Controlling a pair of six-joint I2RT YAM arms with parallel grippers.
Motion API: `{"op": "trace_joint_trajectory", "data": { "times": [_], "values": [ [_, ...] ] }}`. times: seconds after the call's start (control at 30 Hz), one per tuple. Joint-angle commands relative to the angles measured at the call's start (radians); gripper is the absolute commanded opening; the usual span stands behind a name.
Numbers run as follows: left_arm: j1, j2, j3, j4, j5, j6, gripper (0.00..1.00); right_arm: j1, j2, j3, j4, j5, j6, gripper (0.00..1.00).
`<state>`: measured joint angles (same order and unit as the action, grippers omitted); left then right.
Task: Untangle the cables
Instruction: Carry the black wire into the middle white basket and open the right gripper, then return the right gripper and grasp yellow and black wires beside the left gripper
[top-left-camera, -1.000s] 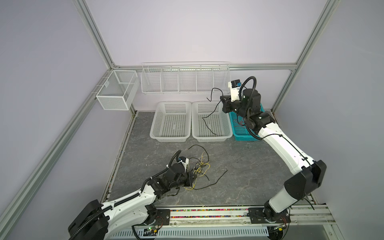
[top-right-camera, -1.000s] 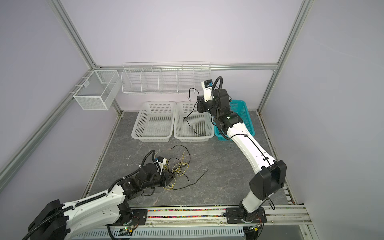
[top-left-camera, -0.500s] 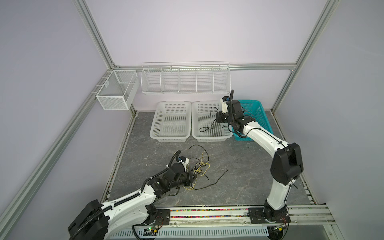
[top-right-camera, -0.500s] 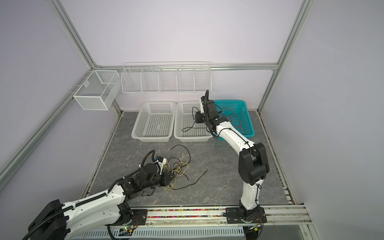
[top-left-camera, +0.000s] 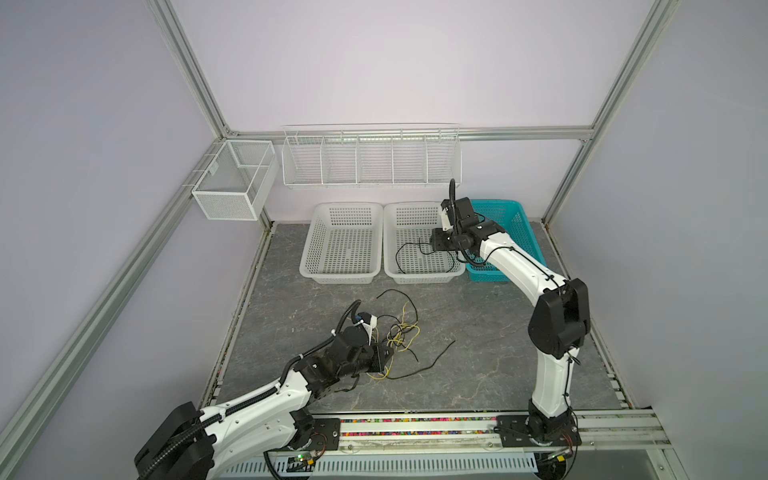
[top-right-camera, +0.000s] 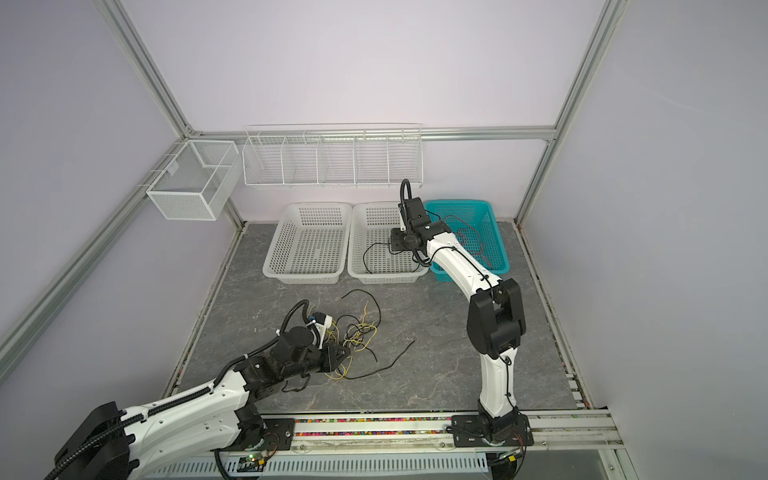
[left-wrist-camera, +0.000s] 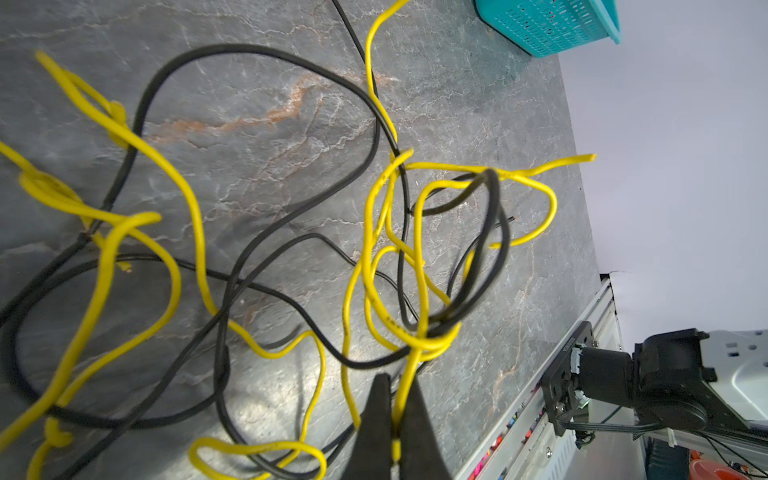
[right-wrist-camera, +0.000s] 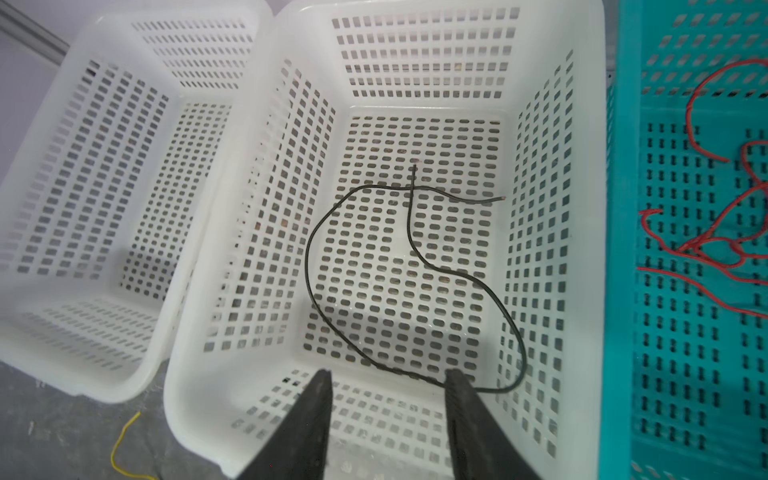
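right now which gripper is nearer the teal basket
Right. The right gripper hangs open over the white basket beside the teal basket; the left gripper pinches a yellow cable far off toward the front.

Both top views sit high at the front, angled down toward the back wall, far off, taking in the whole table (top-left-camera: 498, 365) and both arms. Left wrist view hangs close over the cables (left-wrist-camera: 419, 257), looking along the table toward the teal basket (left-wrist-camera: 548, 25). Right wrist view looks down, near, into the middle white basket (right-wrist-camera: 415, 83); the teal basket edges in there too.
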<state>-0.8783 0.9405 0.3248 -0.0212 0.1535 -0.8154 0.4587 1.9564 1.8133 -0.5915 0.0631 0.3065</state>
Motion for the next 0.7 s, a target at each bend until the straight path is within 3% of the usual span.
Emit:
{"op": "trace_joint_trajectory", "data": {
  "times": [0.0,0.1,0.3,0.47,0.67],
  "values": [
    [-0.001,-0.013,0.015,0.016,-0.007,-0.008,0.00,0.000,-0.147,-0.045,-0.043,0.011,-0.015,0.53],
    [-0.002,-0.021,0.023,0.027,0.008,-0.022,0.00,0.010,-0.272,-0.163,-0.001,-0.064,-0.010,0.56],
    [-0.001,-0.032,0.047,0.045,0.030,-0.036,0.00,0.085,-0.513,-0.508,0.159,-0.343,0.025,0.61],
    [-0.001,-0.034,0.063,0.049,0.040,-0.036,0.00,0.223,-0.636,-0.765,0.274,-0.351,0.071,0.61],
    [-0.002,-0.059,0.046,0.091,0.032,-0.059,0.00,0.299,-0.757,-1.023,0.501,-0.353,0.209,0.60]
  ]
}}
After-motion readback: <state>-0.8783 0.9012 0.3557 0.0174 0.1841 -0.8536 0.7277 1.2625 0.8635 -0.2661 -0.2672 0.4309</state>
